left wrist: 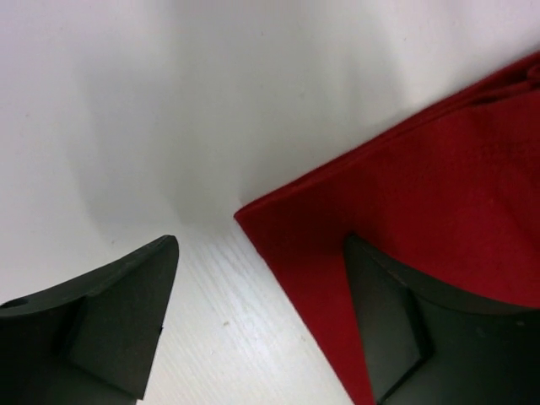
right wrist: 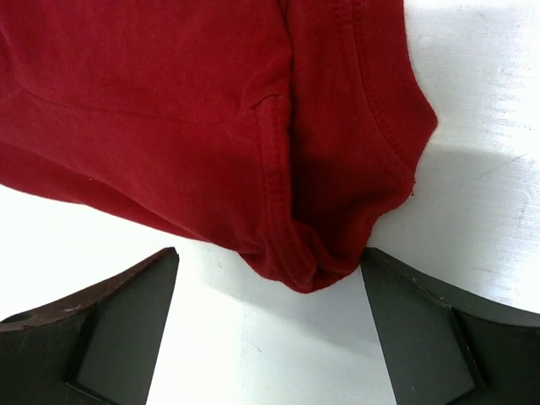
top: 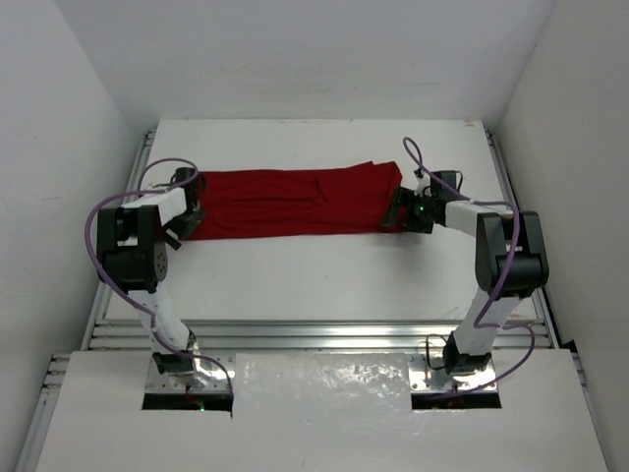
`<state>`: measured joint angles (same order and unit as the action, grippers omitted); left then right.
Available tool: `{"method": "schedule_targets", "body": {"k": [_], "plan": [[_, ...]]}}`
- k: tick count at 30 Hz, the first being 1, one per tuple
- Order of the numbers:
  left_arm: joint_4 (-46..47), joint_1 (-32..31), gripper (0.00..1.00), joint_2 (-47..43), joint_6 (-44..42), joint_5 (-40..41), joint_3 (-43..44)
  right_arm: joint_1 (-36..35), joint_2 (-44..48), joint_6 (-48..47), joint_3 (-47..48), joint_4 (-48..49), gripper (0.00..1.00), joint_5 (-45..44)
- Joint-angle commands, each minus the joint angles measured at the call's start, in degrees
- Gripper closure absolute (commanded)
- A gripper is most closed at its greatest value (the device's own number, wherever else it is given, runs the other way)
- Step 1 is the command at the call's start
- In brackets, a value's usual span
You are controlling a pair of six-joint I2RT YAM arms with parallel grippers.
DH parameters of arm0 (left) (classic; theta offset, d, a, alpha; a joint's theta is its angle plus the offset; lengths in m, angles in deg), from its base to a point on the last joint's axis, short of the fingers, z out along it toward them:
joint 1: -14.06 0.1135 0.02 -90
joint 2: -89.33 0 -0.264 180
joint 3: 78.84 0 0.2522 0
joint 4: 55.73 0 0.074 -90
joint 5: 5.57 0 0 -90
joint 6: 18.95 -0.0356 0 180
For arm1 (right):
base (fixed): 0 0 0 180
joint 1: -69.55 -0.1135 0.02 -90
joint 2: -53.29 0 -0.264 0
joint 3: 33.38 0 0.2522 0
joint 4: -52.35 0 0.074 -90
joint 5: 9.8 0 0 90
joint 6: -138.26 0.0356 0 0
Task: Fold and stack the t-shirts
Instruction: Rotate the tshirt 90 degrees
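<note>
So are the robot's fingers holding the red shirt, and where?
No, nothing is held. The left fingers stand open at one corner of the shirt, and the right fingers stand open on either side of its other end.

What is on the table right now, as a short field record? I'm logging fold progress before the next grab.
garment: one dark red t-shirt
shape: folded into a long strip lying across the table
left gripper: open, one finger over the strip's left corner, the other over bare table
right gripper: open, bunched right end between its fingers
held: nothing clamped
stack: not started; one garment in view
</note>
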<state>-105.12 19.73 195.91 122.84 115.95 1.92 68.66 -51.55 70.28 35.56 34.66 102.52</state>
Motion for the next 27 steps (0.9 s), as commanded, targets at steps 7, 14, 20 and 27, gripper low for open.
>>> {"method": "schedule_targets", "body": {"k": [7,14,20,27], "plan": [[9.61,1.45,0.5,2.13,-0.29,-3.23,-4.51,-0.08,0.68,0.12,-1.12,-0.21,0.11,0.87],[10.06,1.71,1.0,3.45,-0.28,-3.93,-3.9,-0.34,-0.02,1.62,-1.39,0.5,0.44,0.79],[6.99,1.71,1.0,3.63,-0.55,-3.41,-0.47,-0.35,3.76,1.36,-0.33,-1.62,1.0,-5.44],[1.46,1.89,1.0,4.07,0.85,1.6,4.36,4.83,-1.67,-2.85,8.27,-17.32,1.0,-8.02]]}}
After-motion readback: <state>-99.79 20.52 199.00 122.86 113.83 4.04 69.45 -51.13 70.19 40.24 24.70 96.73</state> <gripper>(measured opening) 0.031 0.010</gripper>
